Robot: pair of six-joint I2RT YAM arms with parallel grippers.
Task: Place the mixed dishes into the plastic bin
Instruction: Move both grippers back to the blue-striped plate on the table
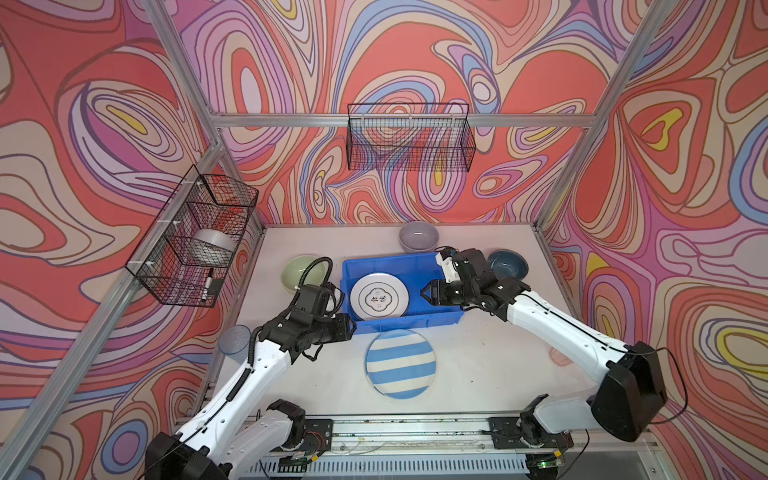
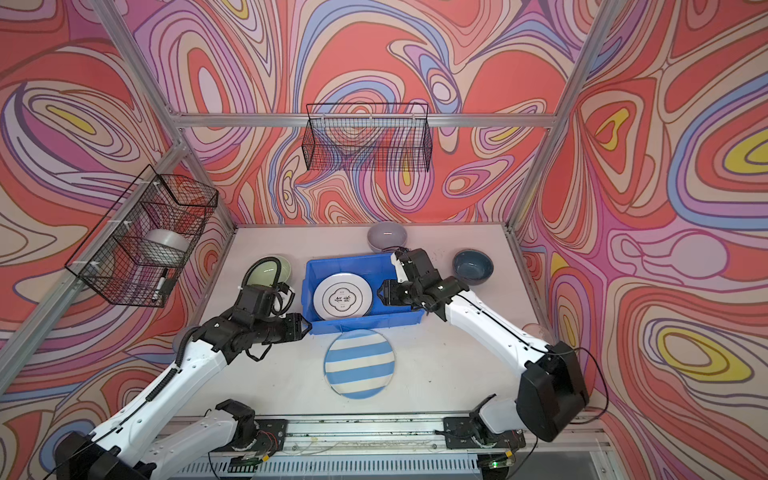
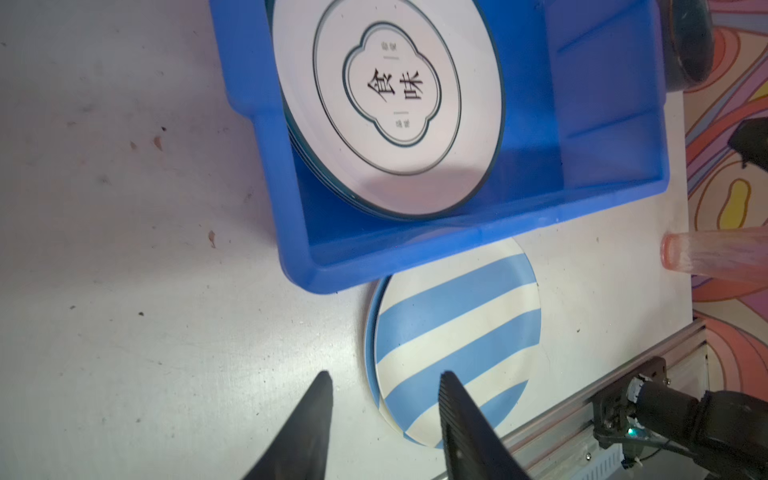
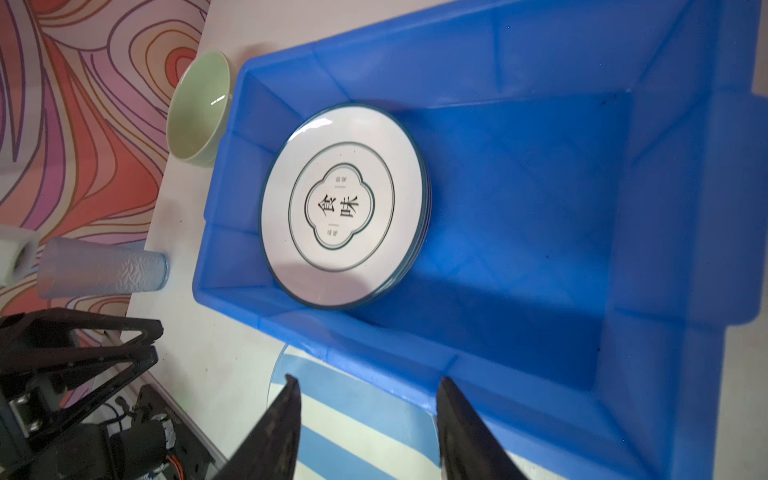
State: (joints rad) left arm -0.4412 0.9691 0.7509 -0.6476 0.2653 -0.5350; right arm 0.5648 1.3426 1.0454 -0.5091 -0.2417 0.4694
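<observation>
The blue plastic bin (image 1: 415,266) stands mid-table and holds a green-rimmed white plate (image 1: 379,296) on top of other plates. A blue-white striped plate (image 1: 401,364) lies on the table, its far edge tucked under the bin's front rim. My left gripper (image 1: 353,326) hovers open by the bin's front left corner, empty (image 3: 385,376). My right gripper (image 1: 423,291) hangs open over the bin's right half, empty (image 4: 368,380). Around the bin sit a pale green bowl (image 1: 299,272), a lilac bowl (image 1: 418,236) and a teal bowl (image 1: 508,264).
A blue tumbler (image 1: 235,338) stands at the table's left edge and a pink tumbler (image 1: 559,356) at the right edge. Black wire baskets hang on the left wall (image 1: 195,237), one holding a white roll, and on the back wall (image 1: 409,139). A metal rail (image 1: 415,432) runs along the front.
</observation>
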